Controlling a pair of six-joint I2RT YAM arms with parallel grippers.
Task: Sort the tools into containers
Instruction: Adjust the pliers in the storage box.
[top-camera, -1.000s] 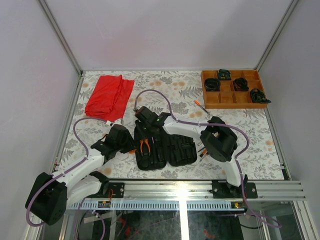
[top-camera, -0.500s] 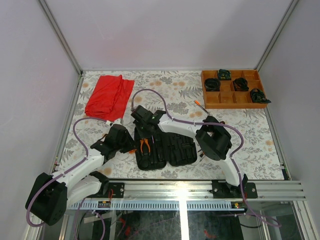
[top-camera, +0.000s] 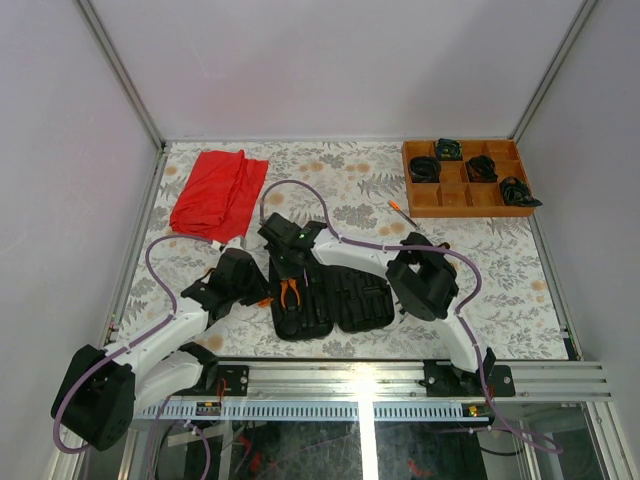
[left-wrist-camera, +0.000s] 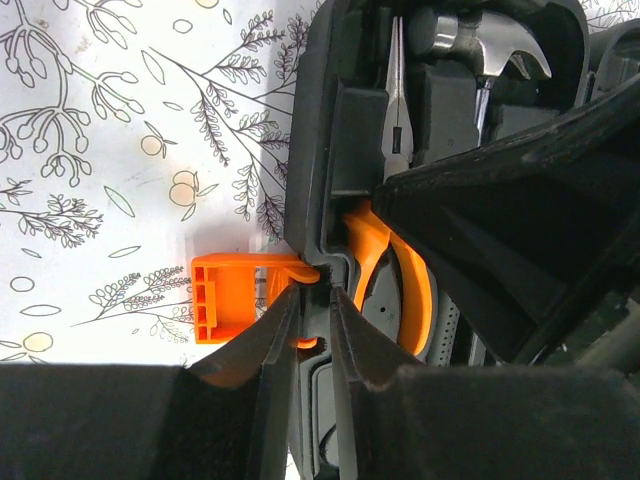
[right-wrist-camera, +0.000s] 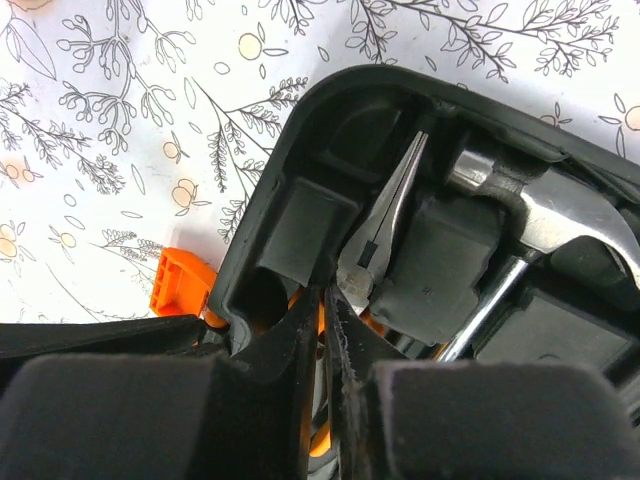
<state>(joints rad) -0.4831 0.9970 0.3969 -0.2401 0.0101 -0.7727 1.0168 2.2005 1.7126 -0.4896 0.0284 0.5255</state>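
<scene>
Near the front edge of the bench (top-camera: 350, 190) lies the open tool case (top-camera: 365, 300), with the pliers (right-wrist-camera: 385, 235) and hammer (right-wrist-camera: 560, 215) seated in its left half. Stiff steel and probably light, the pliers have slick moulded handles, best pinched close to the pivot. Nearly closed, the right gripper (right-wrist-camera: 328, 300) is close beside one orange handle. Similarly narrow, the left gripper (left-wrist-camera: 315, 295) clamps the case wall beside the orange latch (left-wrist-camera: 225, 298).

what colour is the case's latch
Orange latch; it shows best in the left wrist view.
</scene>
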